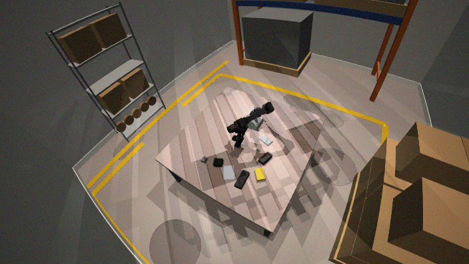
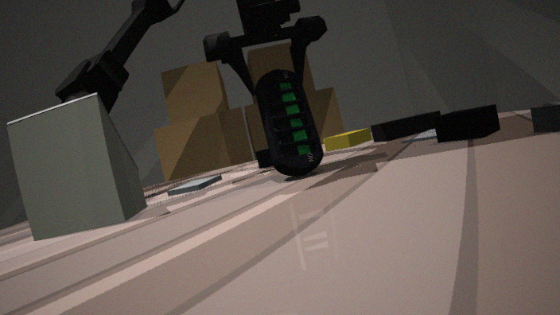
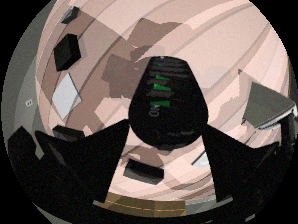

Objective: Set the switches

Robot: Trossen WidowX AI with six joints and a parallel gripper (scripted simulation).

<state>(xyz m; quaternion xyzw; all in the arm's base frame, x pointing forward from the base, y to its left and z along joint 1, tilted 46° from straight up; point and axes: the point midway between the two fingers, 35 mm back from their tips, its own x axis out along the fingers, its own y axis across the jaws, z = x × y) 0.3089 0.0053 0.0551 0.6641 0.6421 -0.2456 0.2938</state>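
Note:
The dark grey controller unit [image 2: 278, 131] [image 3: 167, 100] stands nearly on end, tilted, its lower rounded end at or just above the bench [image 2: 398, 239] [image 1: 213, 140]. Its switch face shows in the exterior view, with a column of green switch ends along one side and ON lettering at both ends. Which ends are pressed is too dark to tell. My gripper [image 2: 278, 90] [image 3: 166, 125] is shut on the unit, one finger at each side near its upper end. The underside label faces away and is hidden.
A grey-green block [image 2: 68, 171] [image 1: 256, 124] stands beside the arm. A pale plate [image 1: 266, 140] [image 2: 195, 185], a yellow block [image 1: 260, 174] [image 2: 346, 139], a black box [image 1: 265, 158], a long black box [image 1: 242, 179], a light panel [image 1: 228, 172] and a small black box [image 1: 218, 162] lie around.

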